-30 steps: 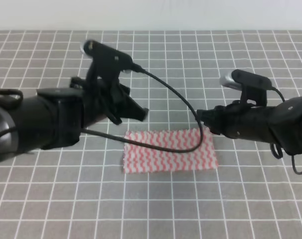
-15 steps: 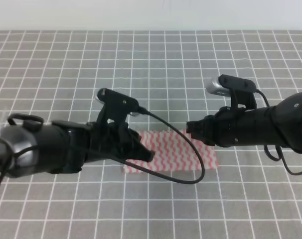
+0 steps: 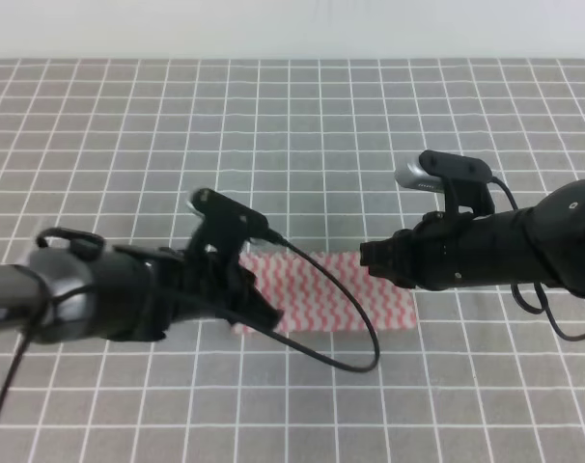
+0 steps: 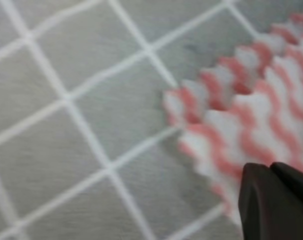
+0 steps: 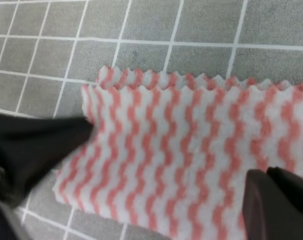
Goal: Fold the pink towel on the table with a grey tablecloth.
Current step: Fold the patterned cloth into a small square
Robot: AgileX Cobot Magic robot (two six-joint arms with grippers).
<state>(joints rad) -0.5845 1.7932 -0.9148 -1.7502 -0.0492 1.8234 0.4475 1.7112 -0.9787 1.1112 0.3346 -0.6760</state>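
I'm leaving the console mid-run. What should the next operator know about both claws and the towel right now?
Left claw: low at the pink towel's left end; open or shut cannot be told.
Right claw: low over the towel's right part; its state is also unclear.
Towel: lies flat on the table with a grey tablecloth as a wide strip; the right wrist view shows two jagged edges stacked along one side, so one fold looks done.
Left: probably a second fold, end to end.

text: none readable | labels: none | brands: none | numbers: none | signs: none
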